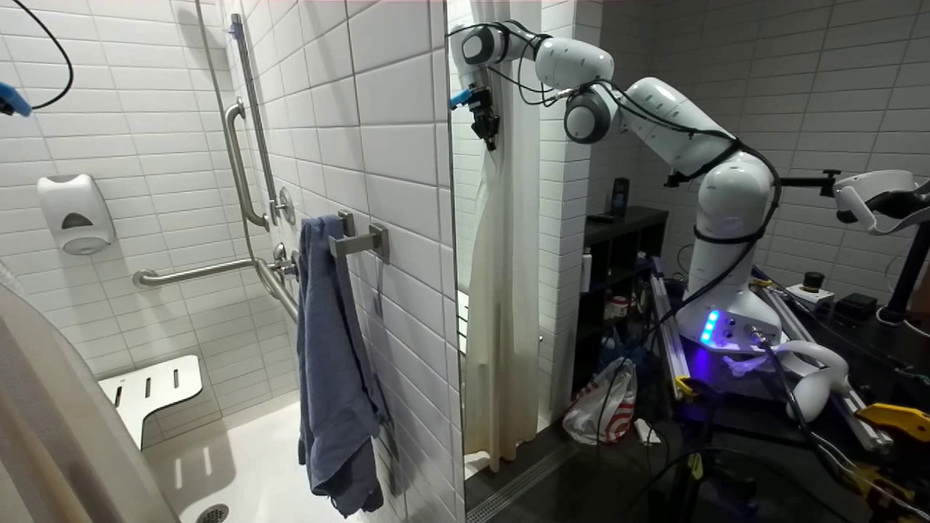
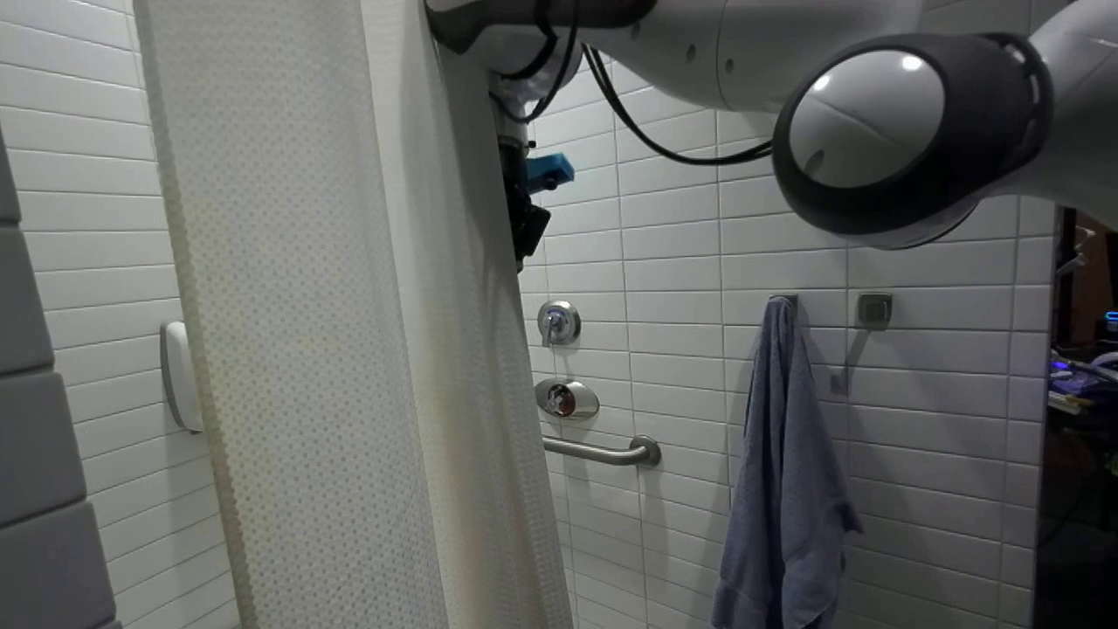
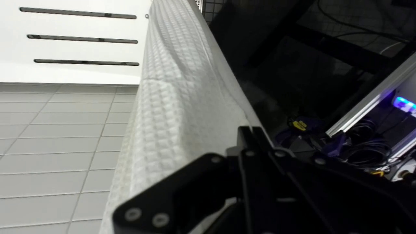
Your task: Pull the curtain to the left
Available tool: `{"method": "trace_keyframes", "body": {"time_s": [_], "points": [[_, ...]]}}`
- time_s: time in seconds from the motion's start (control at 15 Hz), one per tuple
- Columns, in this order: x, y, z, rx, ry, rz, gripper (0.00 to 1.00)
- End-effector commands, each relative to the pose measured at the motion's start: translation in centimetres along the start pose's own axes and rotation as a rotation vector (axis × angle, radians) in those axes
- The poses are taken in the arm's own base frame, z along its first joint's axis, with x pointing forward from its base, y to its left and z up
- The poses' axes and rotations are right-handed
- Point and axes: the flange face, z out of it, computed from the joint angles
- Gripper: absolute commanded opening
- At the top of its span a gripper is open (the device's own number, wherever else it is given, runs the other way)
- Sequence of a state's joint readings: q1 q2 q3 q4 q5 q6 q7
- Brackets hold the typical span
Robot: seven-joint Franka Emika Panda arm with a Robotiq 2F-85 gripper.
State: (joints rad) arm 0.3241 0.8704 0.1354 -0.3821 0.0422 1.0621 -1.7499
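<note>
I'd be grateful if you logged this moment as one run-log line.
task: pull curtain left | tool: shut on curtain | curtain: hanging in long vertical folds | blue-grey towel: hanging, apart from tool

1. A blue-grey towel (image 1: 334, 349) hangs on the tiled wall (image 1: 407, 305), and a square metal hook (image 2: 874, 310) is fixed just beside it.
2. A white dispenser (image 1: 76, 211) is mounted on the far wall (image 1: 171, 200); below it there is a white seat (image 1: 161, 388) with slots.
3. In the pale shower floor (image 1: 269, 450) there is a round drain (image 1: 213, 514).
4. A round shower handle (image 2: 559, 323) is placed above a curved steel bar (image 2: 596, 452).
5. A white-and-red plastic bag (image 1: 603, 410) lies near a black shelf (image 1: 645, 216).
</note>
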Motion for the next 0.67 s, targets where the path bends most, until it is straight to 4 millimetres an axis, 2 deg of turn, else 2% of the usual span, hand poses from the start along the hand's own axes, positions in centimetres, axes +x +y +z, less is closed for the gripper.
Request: {"method": "trace_keyframes", "body": {"time_s": [0.0,0.2,0.6], "points": [[2.9,4.3,3.2,-0.076,-0.032,0.070,0.01],[5.5,6.6,3.5,-0.188,-0.017,0.124,0.01],[9.1,9.5,4.6,-0.314,0.132,0.158,0.01]]}}
